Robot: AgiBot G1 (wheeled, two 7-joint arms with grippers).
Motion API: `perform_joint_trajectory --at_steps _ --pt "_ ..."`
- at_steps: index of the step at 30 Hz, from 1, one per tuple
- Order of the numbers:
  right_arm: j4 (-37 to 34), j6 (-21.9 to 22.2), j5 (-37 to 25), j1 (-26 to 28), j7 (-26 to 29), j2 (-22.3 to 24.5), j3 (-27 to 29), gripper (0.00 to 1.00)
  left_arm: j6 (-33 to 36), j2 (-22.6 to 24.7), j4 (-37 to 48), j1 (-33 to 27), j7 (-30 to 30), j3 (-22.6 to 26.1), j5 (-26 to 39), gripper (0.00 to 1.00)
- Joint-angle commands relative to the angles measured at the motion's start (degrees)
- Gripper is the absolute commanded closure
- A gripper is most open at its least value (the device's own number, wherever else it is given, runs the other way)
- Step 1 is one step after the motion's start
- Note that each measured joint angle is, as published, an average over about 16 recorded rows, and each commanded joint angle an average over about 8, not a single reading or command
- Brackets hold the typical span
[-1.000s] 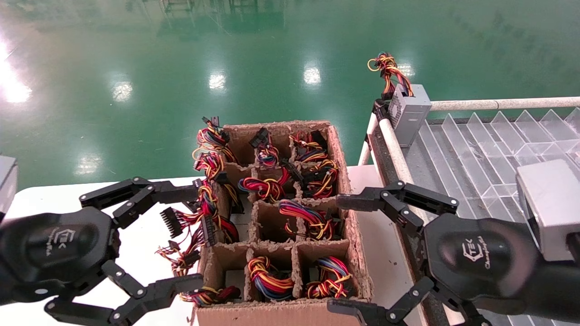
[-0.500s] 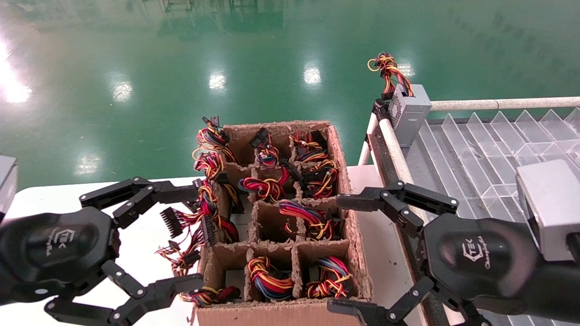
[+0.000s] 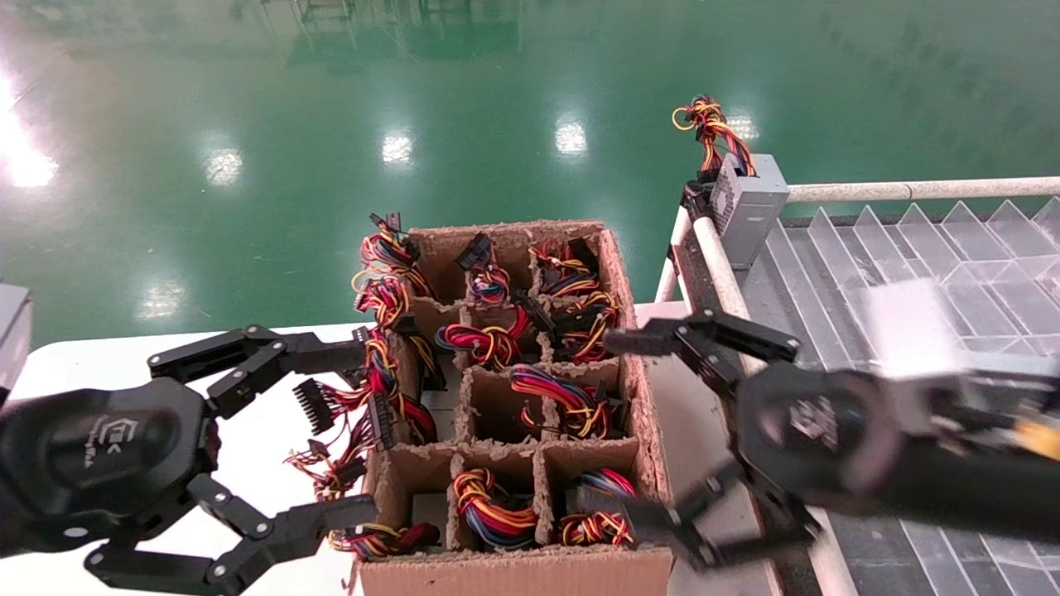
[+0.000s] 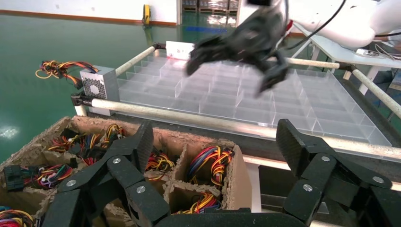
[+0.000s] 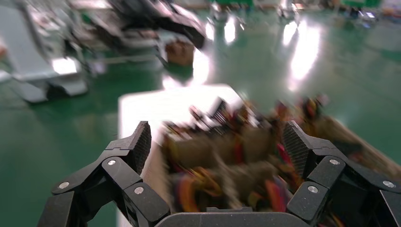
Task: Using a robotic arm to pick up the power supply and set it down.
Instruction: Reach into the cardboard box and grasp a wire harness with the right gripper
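**Grippers spread wide beside the divided carton**

Cardboard carton sits on the white table, its compartments packed with grey units and looped wire bundles; we see our right gripper blurred at the carton's right edge, its black claw fingers splayed apart and holding nothing; one finger lies over the near-right compartment, where a red, yellow, black and blue wire bundle shows. The power supply under that bundle is mostly hidden by the wires and the claw (we cannot tell its exact pose).

Our left gripper hangs at the carton's left edge, over the table, its fingers likewise spread and empty; loose connectors and wires spill from the carton's left side between its fingers.

Right of the table stands a rack of clear plastic dividers framed by white tubes; another grey box with an orange-yellow wire tuft rests at the rack's far-left corner; beyond lies the green floor.
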Motion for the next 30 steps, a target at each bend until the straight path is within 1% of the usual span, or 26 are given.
perform_joint_trajectory --at_steps 1,8,15,17,18,19,23,25,26,27,30 --pt "-2.0 1.0 -2.8 1.5 -1.3 -1.3 -0.9 0.0 0.0 0.0 0.0 0.0 0.0 0.0 0.0 1.0" --pt "-9.2 4.5 -10.6 5.8 -3.5 -7.1 -4.6 0.0 0.0 0.0 0.0 0.0 0.0 0.0 0.0 1.0" --pt "-15.9 6.9 -16.4 9.3 -4.6 -13.1 -8.2 0.0 0.0 0.0 0.0 0.0 0.0 0.0 0.0 1.0" --pt "-17.4 7.5 -17.4 9.9 -5.0 -14.5 -8.8 0.03 0.0 0.0 0.0 0.0 0.0 0.0 0.0 1.0" --pt "-18.0 7.7 -17.9 10.1 -5.3 -15.1 -9.1 0.11 0.0 0.0 0.0 0.0 0.0 0.0 0.0 1.0" --pt "-18.6 8.0 -18.3 10.3 -5.5 -15.6 -9.4 0.2 0.0 0.0 0.0 0.0 0.0 0.0 0.0 1.0" --pt "-19.8 9.0 -20.2 11.0 -5.8 -17.1 -10.5 0.7 0.0 0.0 0.0 0.0 0.0 0.0 0.0 1.0" --pt "-19.8 9.4 -20.9 11.2 -5.6 -17.5 -10.9 0.92 0.0 0.0 0.0 0.0 0.0 0.0 0.0 1.0" --pt "-19.6 9.7 -21.3 11.2 -5.4 -17.6 -11.0 0.97 0.0 0.0 0.0 0.0 0.0 0.0 0.0 1.0" --pt "-19.4 9.8 -21.5 11.2 -5.2 -17.6 -11.2 1.0 0.0 0.0 0.0 0.0 0.0 0.0 0.0 1.0" --pt "-18.6 10.4 -22.0 10.7 -4.5 -17.4 -11.4 1.0 0.0 0.0 0.0 0.0 0.0 0.0 0.0 1.0"
